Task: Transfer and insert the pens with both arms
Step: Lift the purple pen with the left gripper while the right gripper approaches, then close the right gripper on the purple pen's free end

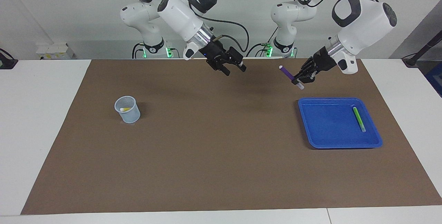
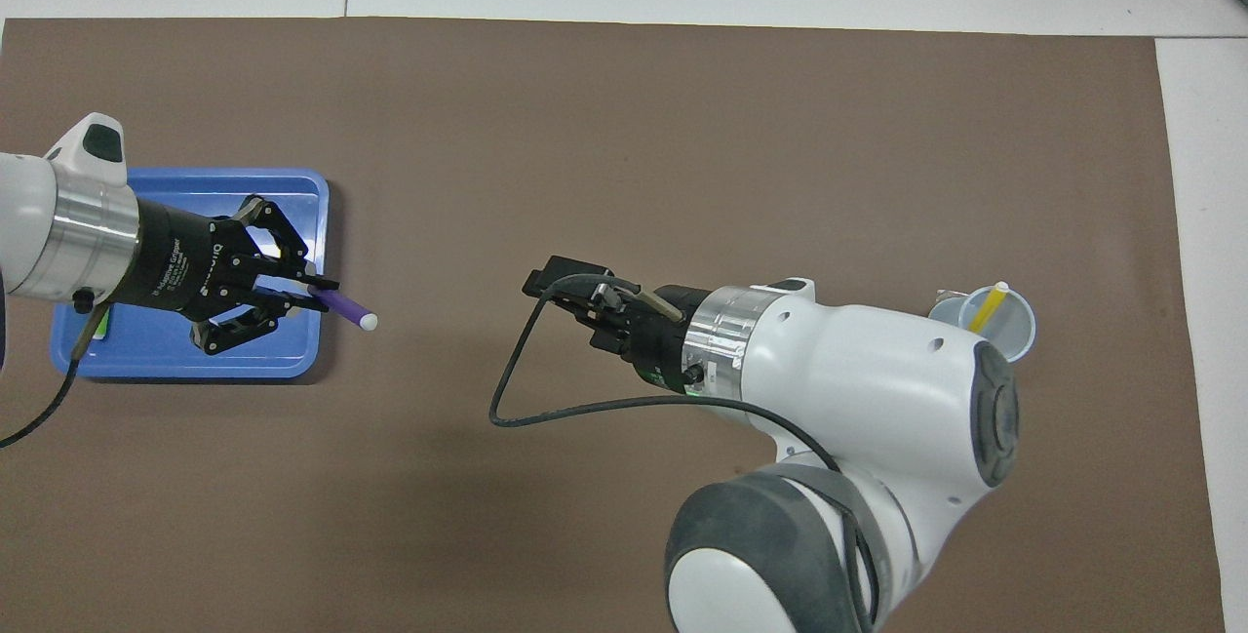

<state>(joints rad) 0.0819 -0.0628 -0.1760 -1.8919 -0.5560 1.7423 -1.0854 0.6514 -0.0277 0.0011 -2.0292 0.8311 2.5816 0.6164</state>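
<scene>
Upper right of the facing view: the left pincer (image 1: pixel 299 78), clamped on the purple pen (image 1: pixel 289 75), hangs above the mat beside the blue tray (image 1: pixel 312 141). Upper centre, the right pincer (image 1: pixel 234 68) gapes empty. For a clean handover, present the pen's free end level.

Both arms (image 1: pixel 179 8) are glossy white with dark grey joint caps. Black cables (image 2: pixel 546 409) loop beside silver wrist rings. The fingers (image 2: pixel 292 284) are black.
</scene>
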